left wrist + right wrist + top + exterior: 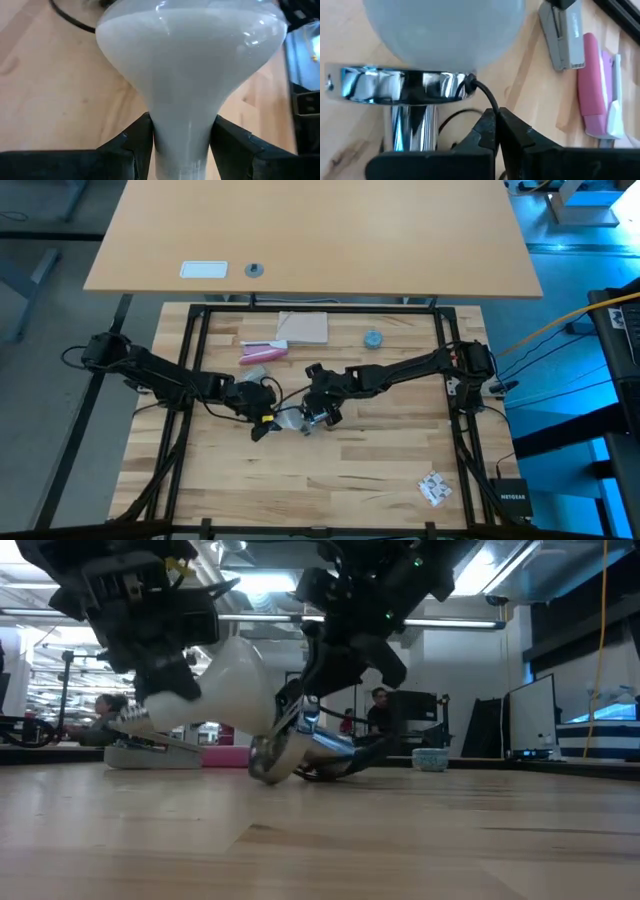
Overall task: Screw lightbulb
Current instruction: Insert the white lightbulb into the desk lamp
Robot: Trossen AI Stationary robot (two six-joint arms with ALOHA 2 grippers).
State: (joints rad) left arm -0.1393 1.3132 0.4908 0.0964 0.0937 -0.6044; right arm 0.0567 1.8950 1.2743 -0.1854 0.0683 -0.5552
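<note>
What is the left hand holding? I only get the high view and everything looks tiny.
Observer: The left hand pinches the lightbulb by its narrow neck.
Operator: Is it screwed in?
Observer: No. In the low view its grey screw base points away from the silvery socket; the round end is beside the socket.
Operator: And the right hand?
Observer: The right hand is shut, with the black cord running to its tips.
</note>
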